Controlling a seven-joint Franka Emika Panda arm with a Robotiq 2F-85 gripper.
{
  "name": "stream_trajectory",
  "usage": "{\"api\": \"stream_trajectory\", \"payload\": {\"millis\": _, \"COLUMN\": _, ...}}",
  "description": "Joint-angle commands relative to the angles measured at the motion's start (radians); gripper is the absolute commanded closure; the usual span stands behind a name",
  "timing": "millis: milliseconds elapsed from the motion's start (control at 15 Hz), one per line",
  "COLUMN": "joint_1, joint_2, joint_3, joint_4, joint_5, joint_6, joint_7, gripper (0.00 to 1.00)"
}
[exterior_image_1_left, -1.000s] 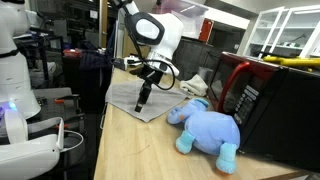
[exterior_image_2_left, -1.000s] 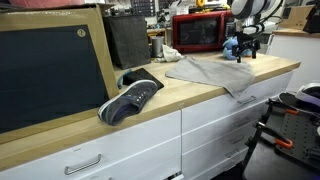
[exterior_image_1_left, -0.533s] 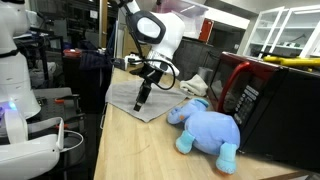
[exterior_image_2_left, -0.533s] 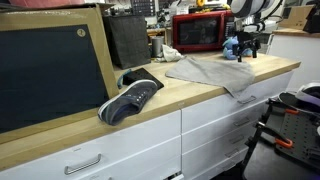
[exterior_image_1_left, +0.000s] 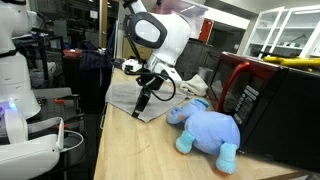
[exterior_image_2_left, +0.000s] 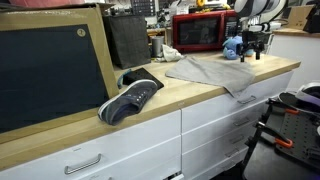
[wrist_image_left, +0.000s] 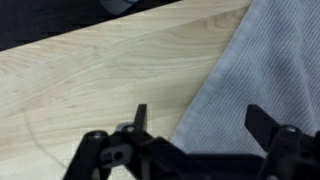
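My gripper (wrist_image_left: 202, 118) stands open with nothing between its fingers, hanging just above the near edge of a grey cloth (wrist_image_left: 268, 70) spread on the wooden counter (wrist_image_left: 90, 80). In both exterior views the gripper (exterior_image_1_left: 141, 103) (exterior_image_2_left: 250, 52) is over that cloth's (exterior_image_1_left: 128, 93) (exterior_image_2_left: 205, 72) corner, close to a blue plush toy (exterior_image_1_left: 207, 128) (exterior_image_2_left: 232, 46) lying beside it. One finger hangs over bare wood, the other over fabric.
A red microwave (exterior_image_1_left: 262, 100) (exterior_image_2_left: 198, 32) stands behind the plush toy. A dark sneaker (exterior_image_2_left: 130, 99) lies further along the counter, next to a large black-faced wooden box (exterior_image_2_left: 55, 70). White drawers (exterior_image_2_left: 215, 125) run below the counter edge. A white robot body (exterior_image_1_left: 22, 80) stands beside the counter.
The arm has shifted slightly along the counter toward the plush toy, with the gripper still over the cloth's edge. The jaws stayed open.
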Motion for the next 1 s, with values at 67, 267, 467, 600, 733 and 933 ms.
{"api": "stream_trajectory", "payload": {"millis": 67, "joint_1": -0.111, "joint_2": 0.101, "joint_3": -0.027, "joint_4": 0.147, "joint_5": 0.133, "joint_6": -0.152, "joint_7": -0.168, "gripper": 0.00}}
{"api": "stream_trajectory", "payload": {"millis": 267, "joint_1": -0.167, "joint_2": 0.150, "joint_3": -0.023, "joint_4": 0.194, "joint_5": 0.203, "joint_6": -0.210, "joint_7": -0.208, "gripper": 0.00}}
{"api": "stream_trajectory", "payload": {"millis": 467, "joint_1": -0.188, "joint_2": 0.178, "joint_3": -0.015, "joint_4": 0.207, "joint_5": 0.251, "joint_6": -0.245, "joint_7": -0.192, "gripper": 0.00}}
{"api": "stream_trajectory", "payload": {"millis": 600, "joint_1": -0.191, "joint_2": 0.177, "joint_3": -0.007, "joint_4": 0.202, "joint_5": 0.283, "joint_6": -0.267, "joint_7": -0.189, "gripper": 0.00}}
{"api": "stream_trajectory", "payload": {"millis": 733, "joint_1": -0.189, "joint_2": 0.161, "joint_3": -0.001, "joint_4": 0.196, "joint_5": 0.311, "joint_6": -0.289, "joint_7": -0.192, "gripper": 0.00}}
{"api": "stream_trajectory", "payload": {"millis": 933, "joint_1": -0.184, "joint_2": 0.142, "joint_3": 0.016, "joint_4": 0.188, "joint_5": 0.379, "joint_6": -0.298, "joint_7": -0.211, "gripper": 0.00}}
